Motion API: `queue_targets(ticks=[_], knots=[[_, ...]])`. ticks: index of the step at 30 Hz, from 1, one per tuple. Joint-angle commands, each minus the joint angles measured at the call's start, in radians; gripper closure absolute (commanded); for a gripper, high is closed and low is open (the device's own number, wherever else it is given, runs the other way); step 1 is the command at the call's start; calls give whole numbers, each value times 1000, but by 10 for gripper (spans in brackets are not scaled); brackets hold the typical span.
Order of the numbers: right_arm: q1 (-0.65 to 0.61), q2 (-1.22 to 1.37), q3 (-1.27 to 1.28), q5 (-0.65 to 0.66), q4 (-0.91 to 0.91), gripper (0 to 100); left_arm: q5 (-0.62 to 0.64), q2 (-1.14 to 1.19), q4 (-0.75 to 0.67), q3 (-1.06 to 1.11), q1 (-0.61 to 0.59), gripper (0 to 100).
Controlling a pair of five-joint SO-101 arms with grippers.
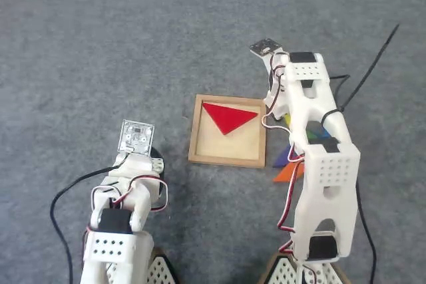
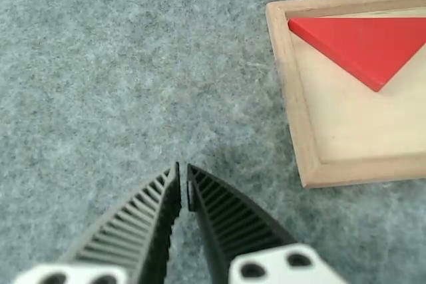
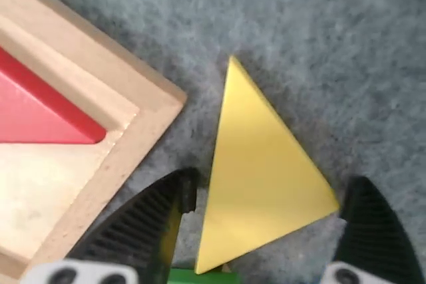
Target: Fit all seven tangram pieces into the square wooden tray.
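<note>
The square wooden tray (image 1: 196, 154) lies mid-table with a red triangle (image 1: 228, 116) in its far part. Beside the tray's right edge, a yellow triangle (image 3: 259, 177) lies flat on the carpet. My right gripper (image 3: 269, 187) is open and low over it, one finger (image 3: 143, 224) between tray and triangle, the other at the triangle's outer corner. A green piece (image 3: 200, 275) peeks out by the triangle. My left gripper (image 2: 183, 167) is shut on nothing, above bare carpet left of the tray (image 2: 293, 98), with the red triangle (image 2: 359, 38) beyond.
Purple (image 1: 283, 157), orange (image 1: 287, 172), green (image 1: 309, 134) and blue (image 1: 324, 132) pieces lie right of the tray, partly hidden under the right arm (image 1: 319, 151). Grey carpet covers the table. Cables trail from both arms.
</note>
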Motion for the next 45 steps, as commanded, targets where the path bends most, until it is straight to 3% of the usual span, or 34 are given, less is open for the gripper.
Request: queue_targets(ticks=[1,9,18,29,34,45], knots=[[-4,18,-52,14,4,745,5,-14,8,-8,-5,985],[-2,10,-57,-28,19,786,5,-14,8,-8,-5,985],[-15,-222,-52,-89,145,786,5,-14,8,-8,-5,985],[-116,-378,-52,-218,272,755,5,-14,8,-8,-5,985],[-68,-283,-51,-252,254,660,5,-14,8,-8,-5,985],[7,-41,-58,-219,64,653,5,-14,8,-8,-5,985]])
